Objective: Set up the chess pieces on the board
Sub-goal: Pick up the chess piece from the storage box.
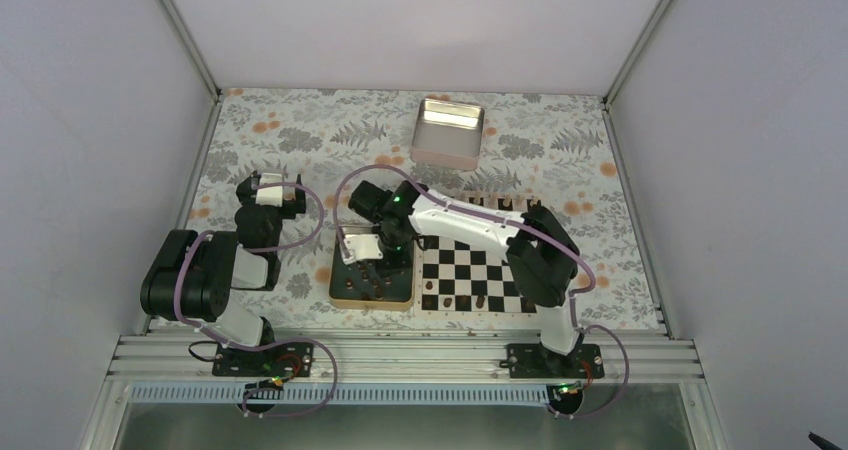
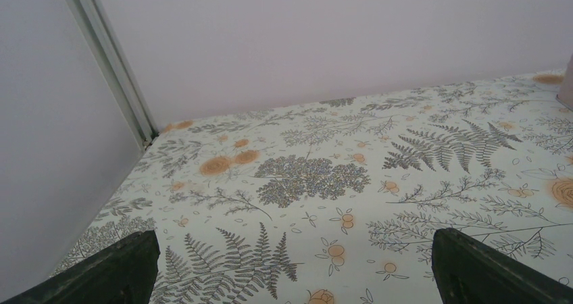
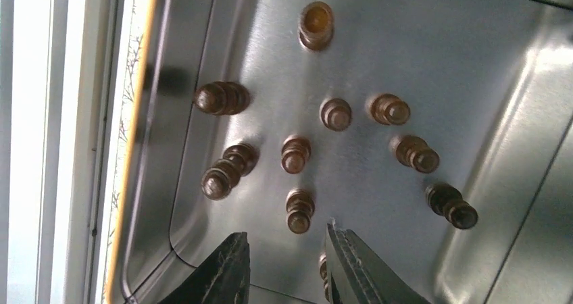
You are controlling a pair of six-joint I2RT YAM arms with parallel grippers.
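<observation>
The right gripper [image 3: 286, 240] hovers over the gold-rimmed metal tray [image 3: 138, 115], which sits touching the left edge of the board [image 1: 480, 265] at the near side of the table. Its jaws stand a narrow gap apart, with bare tray floor showing between them and nothing clamped. One brown piece peeks out against the inner edge of the right finger [image 3: 355, 263]; whether they touch cannot be told.

The chess pieces [image 3: 296, 154], small dark brown wooden figures, stand scattered across the tray floor just beyond the fingertips. In the overhead view a few more dark pieces stand along the near row of the board.

The right arm stretches from its base at the near right, leftward across the black and white checks to the tray.

The left gripper [image 2: 295, 240] rests well apart on the left, over the fern-patterned tablecloth [image 2: 311, 175]. Its fingers are spread wide and hold nothing.

A silver tin [image 1: 448, 130] sits at the far side of the table, beyond the board.
</observation>
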